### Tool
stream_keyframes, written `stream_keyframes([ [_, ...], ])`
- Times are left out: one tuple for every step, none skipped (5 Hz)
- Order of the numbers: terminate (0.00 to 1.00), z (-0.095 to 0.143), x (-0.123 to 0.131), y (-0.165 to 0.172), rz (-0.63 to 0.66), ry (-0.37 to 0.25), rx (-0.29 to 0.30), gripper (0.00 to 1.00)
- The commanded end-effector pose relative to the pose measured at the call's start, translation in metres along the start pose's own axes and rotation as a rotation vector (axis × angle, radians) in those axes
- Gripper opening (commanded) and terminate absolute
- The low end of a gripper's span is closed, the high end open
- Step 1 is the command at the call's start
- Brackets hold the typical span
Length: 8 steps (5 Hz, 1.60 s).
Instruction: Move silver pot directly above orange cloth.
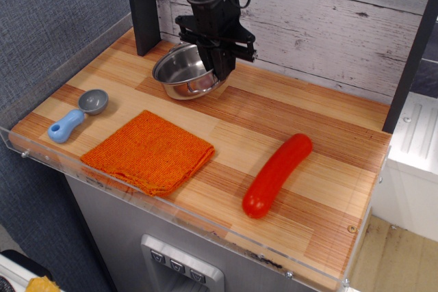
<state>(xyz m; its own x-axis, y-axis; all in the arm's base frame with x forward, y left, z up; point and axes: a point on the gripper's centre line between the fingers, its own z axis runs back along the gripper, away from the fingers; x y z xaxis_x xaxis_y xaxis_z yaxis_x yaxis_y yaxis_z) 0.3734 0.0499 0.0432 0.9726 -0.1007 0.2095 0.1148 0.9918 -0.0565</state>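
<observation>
Most of the job looks done as we clamp the gripper (220,73) on the rim of the silver pot (183,72), which sits at the desk's (328,155) back edge beyond the orange cloth (148,151), with only letting go left.

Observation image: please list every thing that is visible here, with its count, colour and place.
silver pot: one, shiny steel, at the back of the table, beyond the cloth, gripper on its right rim.
orange cloth: one, bright orange, folded, near the front left edge.
scoop: one, grey bowl with blue handle, left of the cloth.
red sausage-shaped object: one, red, lying on the right part.
table: one, striped wood, with a clear rim.
gripper: one, black, at the pot's rim.
</observation>
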Motion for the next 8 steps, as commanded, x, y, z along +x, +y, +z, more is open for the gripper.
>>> stream_keyframes([
  [0.00,0.002,0.002,0.000,-0.018,0.014,-0.002,1.00],
  [0.00,0.016,0.010,0.000,-0.019,-0.035,-0.005,1.00],
  [0.00,0.054,0.021,0.009,0.028,-0.155,0.013,1.00],
  [0.00,0.091,0.020,0.000,0.027,-0.240,0.056,1.00],
  [0.00,0.096,0.005,-0.022,0.007,-0.214,0.057,1.00],
  [0.00,0.085,-0.006,-0.029,0.004,-0.152,0.064,1.00],
  [0.00,0.081,-0.014,-0.028,0.020,-0.111,0.058,1.00],
  [0.00,0.077,-0.021,-0.025,0.050,-0.070,0.049,1.00],
])
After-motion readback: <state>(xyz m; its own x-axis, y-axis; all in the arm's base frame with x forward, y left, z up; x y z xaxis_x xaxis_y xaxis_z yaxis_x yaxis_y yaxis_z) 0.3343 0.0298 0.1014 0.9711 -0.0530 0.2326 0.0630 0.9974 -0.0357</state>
